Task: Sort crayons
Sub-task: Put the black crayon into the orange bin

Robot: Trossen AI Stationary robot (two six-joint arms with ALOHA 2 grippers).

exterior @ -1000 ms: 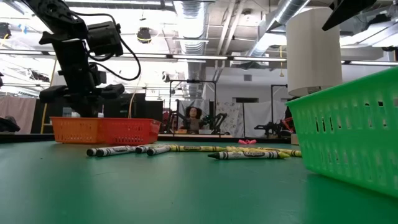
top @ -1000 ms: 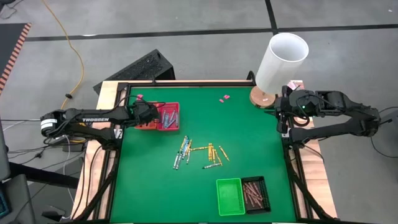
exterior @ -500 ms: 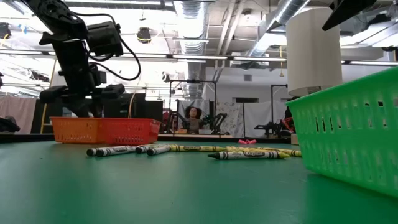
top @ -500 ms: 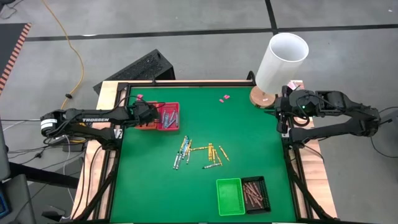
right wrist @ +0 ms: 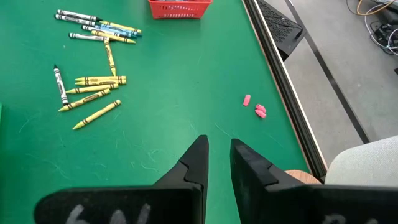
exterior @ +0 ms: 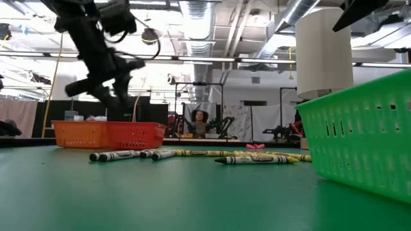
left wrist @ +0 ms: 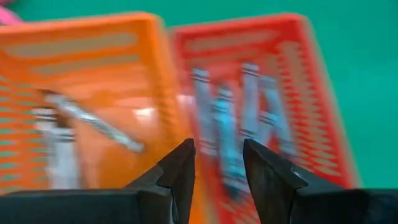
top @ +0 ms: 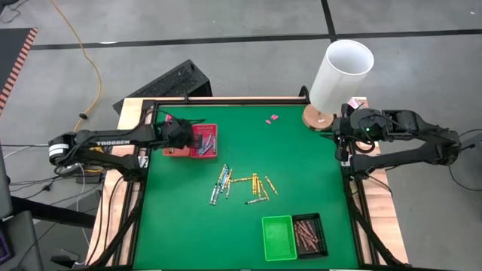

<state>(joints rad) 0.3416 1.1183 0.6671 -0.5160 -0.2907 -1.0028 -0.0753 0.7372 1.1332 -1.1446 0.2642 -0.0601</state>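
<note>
I see the green table (top: 301, 173) filling most of the high view, with a white cylinder (top: 340, 74) standing on a wooden disc just beside my right pincer (top: 343, 144), which waits at the table's right edge. Its fingers sit a narrow gap apart with nothing between them.

My left pincer (left wrist: 217, 163) hangs above the paired orange tray (left wrist: 81, 112) and red tray (left wrist: 261, 93) at the far left of the table. Fingers parted, holding nothing. Directly under it the wall shared by the two trays; grey crayons (left wrist: 74, 127) lie in the orange one, blue crayons (left wrist: 233, 121) in the red one.

Well away from the left pincer, toward the table's middle, lies the loose scatter of crayons (top: 241, 184), yellow, blue and grey mixed. Farther off, at the near edge, a green tray (top: 278, 238) touches a black tray (top: 310, 234) holding brown-red crayons (top: 306, 232).

Pink scraps (right wrist: 255, 107) lie on the mat close ahead of the right pincer.
</note>
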